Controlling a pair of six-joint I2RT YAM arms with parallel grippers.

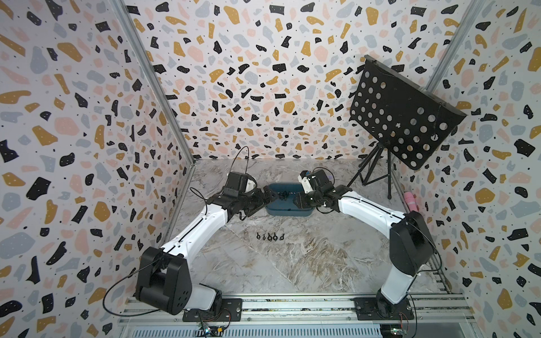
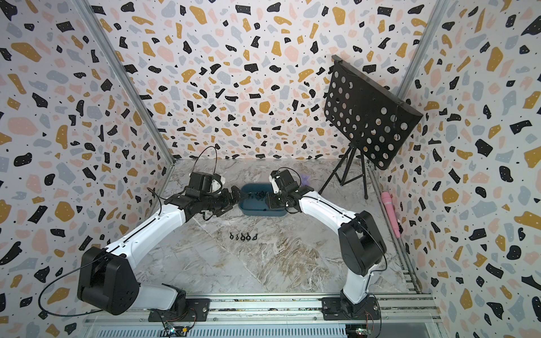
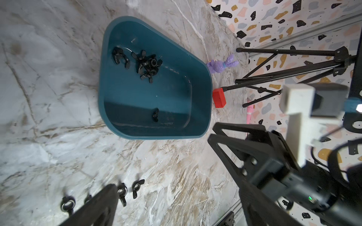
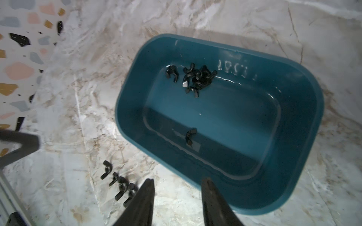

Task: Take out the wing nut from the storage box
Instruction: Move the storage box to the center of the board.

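Both fingers of left gripper [image 3: 176,192]: spread wide, nothing between them, poised by the left end of the box
Fingers of right gripper [image 4: 177,187]: roughly half open, nothing gripped, poised above the right end of the box
Lone wing nut [image 4: 190,137]: flat on the box floor, close to the near wall, well apart from the pile; probably the easiest pick
Pile of wing nuts [image 4: 197,78]: tangled together toward the far wall, with one stray nut [image 4: 172,73] just beside it
Handling: judged small, light, rigid metal; hard and smooth, so likely to skate on the slick plastic floor or twist out of a loose pinch; not fragile
Hold: best across the two wings, fingers straight down, then a firm close
Risk: scant finger room beside the near wall; possible shove of the light box
Box [image 4: 305,156]: shallow teal tub, upright on the table, between the two grippers
Row of wing nuts [image 1: 270,236]: about five, side by side on the table in front of the box, already out
Table [image 4: 195,19]: marble pattern
Red block [image 3: 219,97]: just beside the box, not part of the job
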